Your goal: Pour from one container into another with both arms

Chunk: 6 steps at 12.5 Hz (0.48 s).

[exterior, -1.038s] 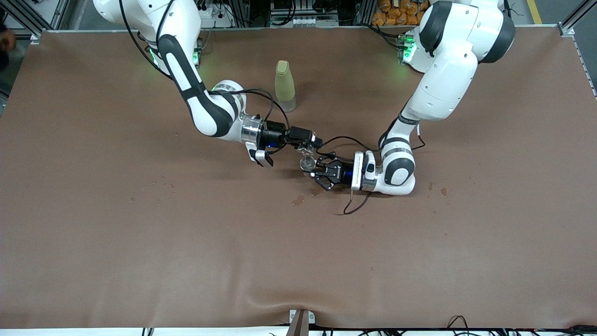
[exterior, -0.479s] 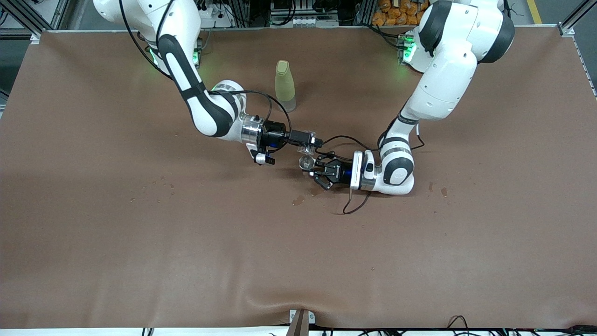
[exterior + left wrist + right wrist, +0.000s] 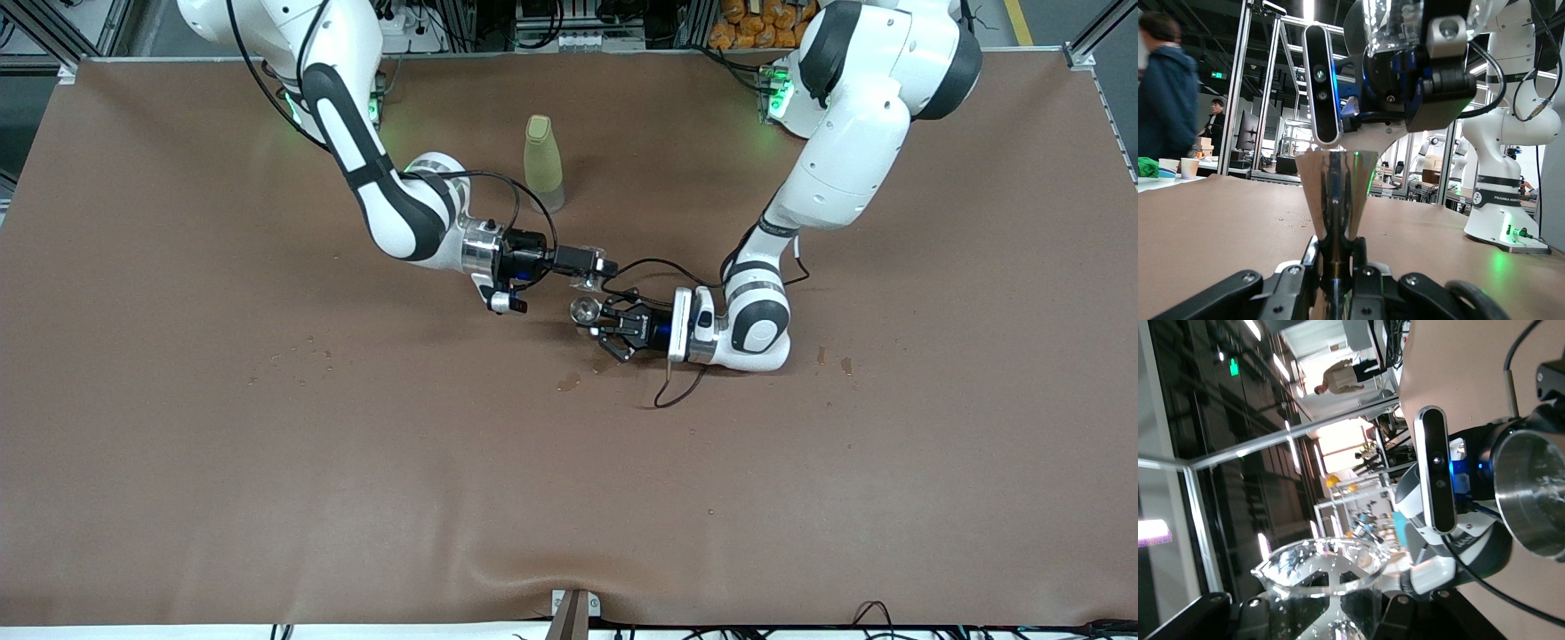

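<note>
The clear glass cup (image 3: pixel 588 272) hangs in the air with my right gripper (image 3: pixel 594 267) shut on it, tipped on its side beside and slightly above the jigger. In the right wrist view the cup (image 3: pixel 1321 577) fills the space between the jaws of the right gripper (image 3: pixel 1321 617), and droplets cling to its wall. The silvery jigger (image 3: pixel 584 309) stands upright well above the table, my left gripper (image 3: pixel 596 322) shut on its narrow waist. In the left wrist view the jigger (image 3: pixel 1338 190) rises from the left gripper (image 3: pixel 1338 270), with the cup (image 3: pixel 1395 27) overhead. The jigger's round mouth (image 3: pixel 1535 493) faces the cup.
A tall yellow-green bottle (image 3: pixel 543 164) stands nearer the robots' bases. Wet spots (image 3: pixel 831 360) mark the brown mat (image 3: pixel 569 498) under the grippers (image 3: pixel 567 382), toward the right arm's end (image 3: pixel 311 356) and by the left arm's wrist. A cable loop (image 3: pixel 667 391) lies beside the left gripper.
The right gripper has risen slightly, and the cup has stayed close to the jigger's mouth. The left gripper and jigger have hardly moved.
</note>
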Each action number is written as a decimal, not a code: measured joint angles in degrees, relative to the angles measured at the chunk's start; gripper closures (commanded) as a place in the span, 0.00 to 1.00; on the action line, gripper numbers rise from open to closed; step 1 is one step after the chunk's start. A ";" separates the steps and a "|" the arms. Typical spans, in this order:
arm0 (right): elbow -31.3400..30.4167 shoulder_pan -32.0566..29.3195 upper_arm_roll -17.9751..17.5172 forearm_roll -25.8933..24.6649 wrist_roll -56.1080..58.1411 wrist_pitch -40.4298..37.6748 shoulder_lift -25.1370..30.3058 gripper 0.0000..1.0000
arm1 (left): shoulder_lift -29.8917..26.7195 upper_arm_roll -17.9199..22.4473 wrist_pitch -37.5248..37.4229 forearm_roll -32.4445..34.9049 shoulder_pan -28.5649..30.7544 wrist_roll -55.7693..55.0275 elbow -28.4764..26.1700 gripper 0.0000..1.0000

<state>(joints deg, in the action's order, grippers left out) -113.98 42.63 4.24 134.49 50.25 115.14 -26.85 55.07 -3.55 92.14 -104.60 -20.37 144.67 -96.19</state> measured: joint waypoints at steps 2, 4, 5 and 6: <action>0.05 -1.39 0.45 -5.34 6.60 0.00 1.36 1.00 | -0.11 0.06 0.00 0.00 0.47 -0.76 0.00 1.00; 0.00 -4.79 0.73 -13.61 12.65 0.05 3.89 1.00 | -1.12 0.23 0.00 1.01 2.08 -3.58 -0.09 1.00; -0.06 -7.14 0.80 -18.36 15.32 -0.12 5.21 1.00 | -2.03 0.30 0.00 3.41 3.47 -5.44 -0.14 1.00; -0.22 -9.93 0.90 -23.33 17.64 -1.46 6.40 1.00 | -2.99 0.39 0.01 6.41 5.34 -6.94 -0.25 1.00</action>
<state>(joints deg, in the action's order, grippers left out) -114.19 32.69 5.13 111.16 67.89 113.68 -20.45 52.08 -3.16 92.14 -98.18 -15.03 137.74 -96.45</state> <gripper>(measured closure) 0.828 0.780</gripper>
